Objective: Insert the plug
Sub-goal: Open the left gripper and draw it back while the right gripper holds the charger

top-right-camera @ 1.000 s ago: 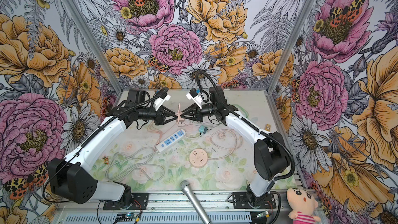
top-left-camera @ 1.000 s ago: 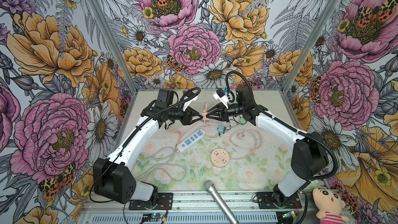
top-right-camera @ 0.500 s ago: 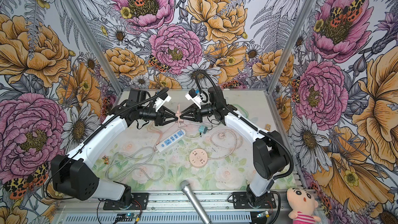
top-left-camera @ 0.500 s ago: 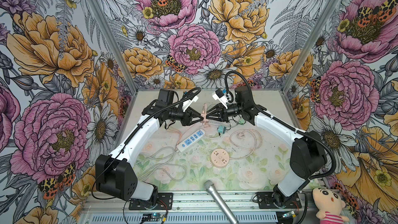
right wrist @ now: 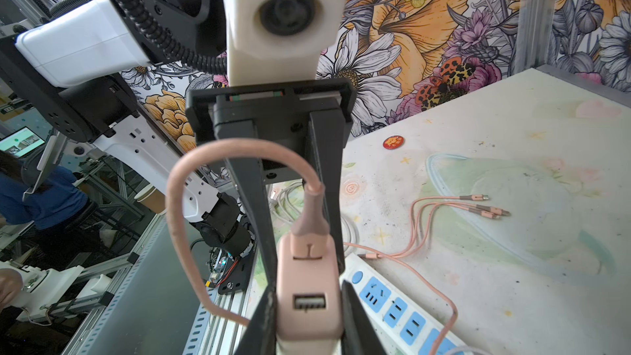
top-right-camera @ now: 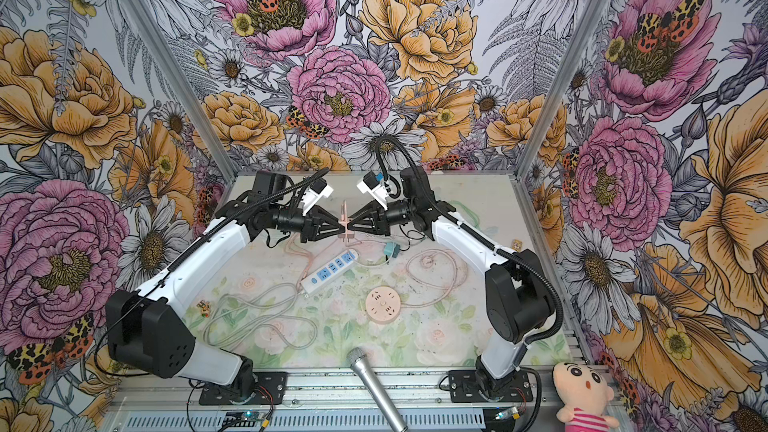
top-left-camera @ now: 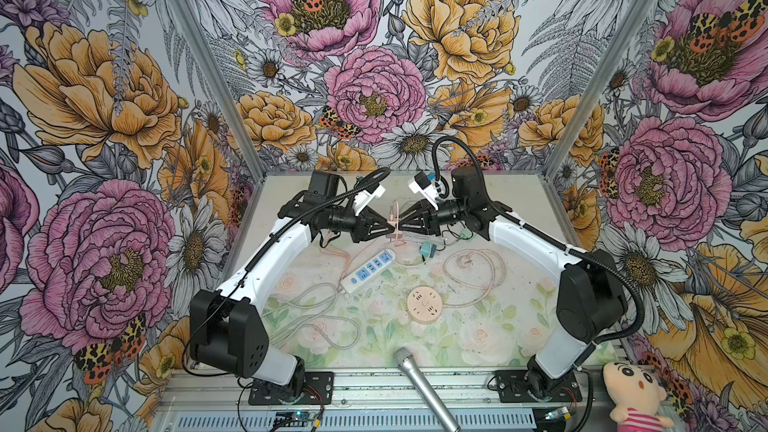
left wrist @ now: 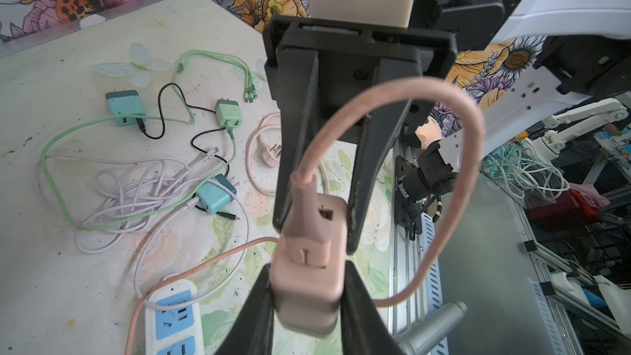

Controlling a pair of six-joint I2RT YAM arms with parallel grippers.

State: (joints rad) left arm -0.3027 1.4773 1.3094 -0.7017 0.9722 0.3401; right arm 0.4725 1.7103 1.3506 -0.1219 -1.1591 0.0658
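The pale pink, boxy plastic charger plug (right wrist: 309,281) hangs just above the far end of the white power strip with blue sockets (top-left-camera: 368,270). Probably light, rigid and smooth, it is best pinched across its flat sides. The left gripper (left wrist: 307,285) clamps it, jaws narrow. The right gripper (right wrist: 307,315) flanks it closely, grip unclear.

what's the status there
left gripper shut on pink adapter. right gripper flanks it, grip unclear. cable plug in its port. cable loop beside grippers.
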